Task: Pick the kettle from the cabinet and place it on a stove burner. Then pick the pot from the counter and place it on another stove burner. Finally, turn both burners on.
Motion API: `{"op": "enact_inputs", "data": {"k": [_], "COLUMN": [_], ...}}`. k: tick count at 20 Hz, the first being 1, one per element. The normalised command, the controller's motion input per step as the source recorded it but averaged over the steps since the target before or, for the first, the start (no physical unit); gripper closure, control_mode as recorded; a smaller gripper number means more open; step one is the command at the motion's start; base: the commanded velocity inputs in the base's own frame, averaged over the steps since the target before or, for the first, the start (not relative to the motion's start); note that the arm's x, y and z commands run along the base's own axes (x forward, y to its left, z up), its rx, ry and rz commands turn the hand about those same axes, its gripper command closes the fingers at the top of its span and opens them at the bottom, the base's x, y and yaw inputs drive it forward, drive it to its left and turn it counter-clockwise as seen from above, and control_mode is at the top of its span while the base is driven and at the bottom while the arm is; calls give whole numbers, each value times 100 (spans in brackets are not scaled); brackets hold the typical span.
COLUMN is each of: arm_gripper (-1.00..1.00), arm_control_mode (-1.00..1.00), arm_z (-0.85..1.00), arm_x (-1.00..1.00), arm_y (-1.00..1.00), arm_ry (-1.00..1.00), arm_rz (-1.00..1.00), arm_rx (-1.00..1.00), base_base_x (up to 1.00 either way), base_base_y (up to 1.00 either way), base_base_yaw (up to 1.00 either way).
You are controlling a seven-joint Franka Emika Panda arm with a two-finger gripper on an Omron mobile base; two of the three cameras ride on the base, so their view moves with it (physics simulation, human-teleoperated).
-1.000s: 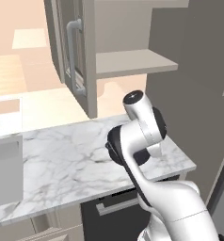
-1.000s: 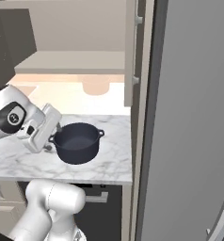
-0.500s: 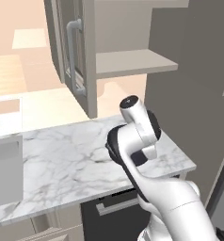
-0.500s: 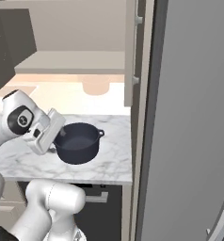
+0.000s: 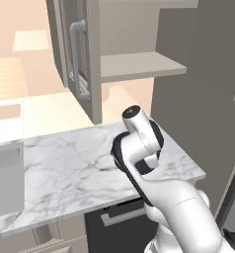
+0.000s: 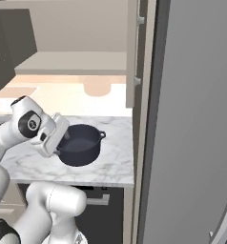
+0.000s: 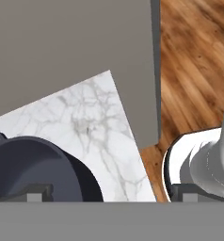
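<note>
- Gripper [image 7: 111, 193]: jaws stand wide apart, nothing between them; one fingertip [image 7: 38, 193] sits over the pot, the other over bare floor side.
- In the right base view the hand hangs tilted just above the left rim of the pot [image 6: 80, 144].
- Pot: dark, round, loop handles at the sides; upright on the counter [image 6: 113, 167], near its right end.
- Counter: white marble, grey veins; a dark front with a bar pull below.
- Cabinet [image 5: 139, 65]: shelf above the counter, door [image 5: 75, 54] swung open with a vertical bar handle.
</note>
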Motion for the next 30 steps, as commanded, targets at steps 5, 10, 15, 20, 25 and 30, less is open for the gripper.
{"op": "enact_inputs", "data": {"k": [5, 10, 15, 20, 25, 30], "arm_gripper": [-100, -100, -100, -100, -100, -100], "arm_control_mode": [-100, -100, -100, -100, -100, -100], "arm_z": [-24, -25, -26, -24, -22, -19], "arm_x": [26, 8, 14, 18, 18, 24], "arm_y": [5, 6, 6, 4, 5, 6], "arm_ry": [0, 0, 0, 0, 0, 0], "arm_rz": [0, 0, 0, 0, -1, -1], "arm_rx": [0, 0, 0, 0, 0, 0], "base_base_x": [0, 0, 0, 0, 0, 0], "base_base_y": [0, 0, 0, 0, 0, 0], "base_base_yaw": [0, 0, 0, 0, 0, 0]}}
